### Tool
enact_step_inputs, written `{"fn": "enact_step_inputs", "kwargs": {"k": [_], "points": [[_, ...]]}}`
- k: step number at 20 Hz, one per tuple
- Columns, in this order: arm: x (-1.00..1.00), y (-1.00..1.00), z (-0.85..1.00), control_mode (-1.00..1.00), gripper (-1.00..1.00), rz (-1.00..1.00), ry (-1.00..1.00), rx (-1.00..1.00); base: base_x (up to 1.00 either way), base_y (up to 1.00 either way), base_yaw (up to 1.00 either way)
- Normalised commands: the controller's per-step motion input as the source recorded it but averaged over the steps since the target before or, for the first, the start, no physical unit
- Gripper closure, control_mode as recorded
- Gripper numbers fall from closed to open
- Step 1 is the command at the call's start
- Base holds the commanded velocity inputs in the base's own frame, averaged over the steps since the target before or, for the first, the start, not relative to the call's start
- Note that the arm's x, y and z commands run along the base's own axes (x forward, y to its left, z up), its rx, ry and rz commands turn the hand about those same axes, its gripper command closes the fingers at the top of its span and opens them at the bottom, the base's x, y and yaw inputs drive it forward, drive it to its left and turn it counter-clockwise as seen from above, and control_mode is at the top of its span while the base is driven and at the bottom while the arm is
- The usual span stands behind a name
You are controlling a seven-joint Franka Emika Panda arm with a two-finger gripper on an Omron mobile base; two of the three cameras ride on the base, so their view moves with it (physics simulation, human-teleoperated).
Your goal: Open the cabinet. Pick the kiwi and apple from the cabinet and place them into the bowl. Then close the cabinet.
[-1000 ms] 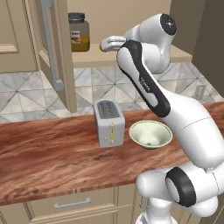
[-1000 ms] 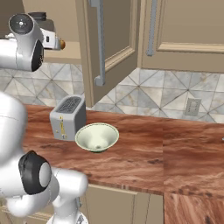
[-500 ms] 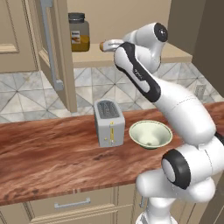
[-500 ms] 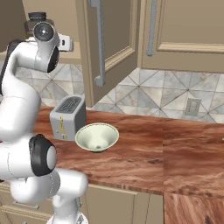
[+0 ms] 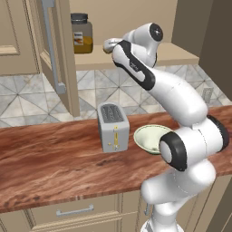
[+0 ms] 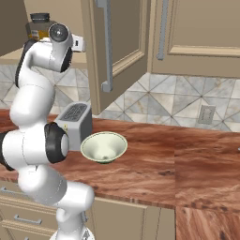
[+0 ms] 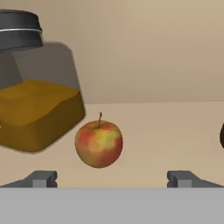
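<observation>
Your pincer (image 7: 111, 178) stands spread before the apple (image 7: 99, 143), just beside the jar (image 7: 35, 92); it looks firm, smooth, likely to roll, so grip across its middle.

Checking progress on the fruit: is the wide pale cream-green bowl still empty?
Empty. The pale cream-green bowl shows a bare inside on the counter; the yellow-red apple sits on the cabinet shelf.
</observation>
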Motion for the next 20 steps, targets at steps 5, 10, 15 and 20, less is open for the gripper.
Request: {"fn": "enact_step_inputs", "kwargs": {"k": [5,10,15,20], "points": [[0.39,0.24,-0.01,-1.0,-1.0,-0.06,0.01,-0.03,0.0,0.0,0.0],[0.01,0.0,0.0,-1.0,-1.0,-0.01,0.0,0.0,0.0,0.0,0.0],[0.0,0.0,0.0,-1.0,-1.0,0.0,0.0,0.0,0.0,0.0,0.0],[0.0,0.0,-0.04,-1.0,-1.0,0.0,0.0,0.0,0.0,0.0,0.0]]}}
